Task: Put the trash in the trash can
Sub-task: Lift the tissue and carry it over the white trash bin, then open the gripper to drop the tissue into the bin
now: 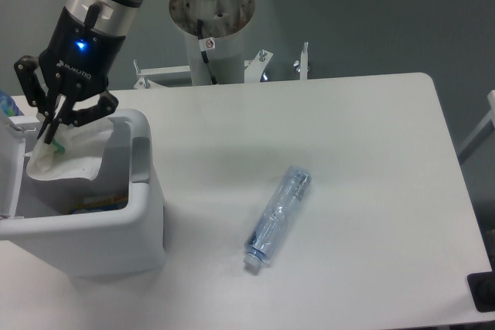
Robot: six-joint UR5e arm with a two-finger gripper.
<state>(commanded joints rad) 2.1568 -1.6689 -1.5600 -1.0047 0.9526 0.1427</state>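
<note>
My gripper (52, 138) hangs over the open mouth of the white trash can (144, 214) at the left of the table. It is shut on a crumpled white wrapper (71, 158), which droops from the fingertips inside the can's rim. The other piece of trash, a clear bluish plastic bottle (278, 217), lies on its side on the table, well right of the can, cap toward the front edge.
The can's lid (8, 175) stands open at its left side. Something coloured lies at the bottom of the can (100, 205). The arm's base post (213, 32) rises behind the table. A dark object (483, 291) sits at the front right corner.
</note>
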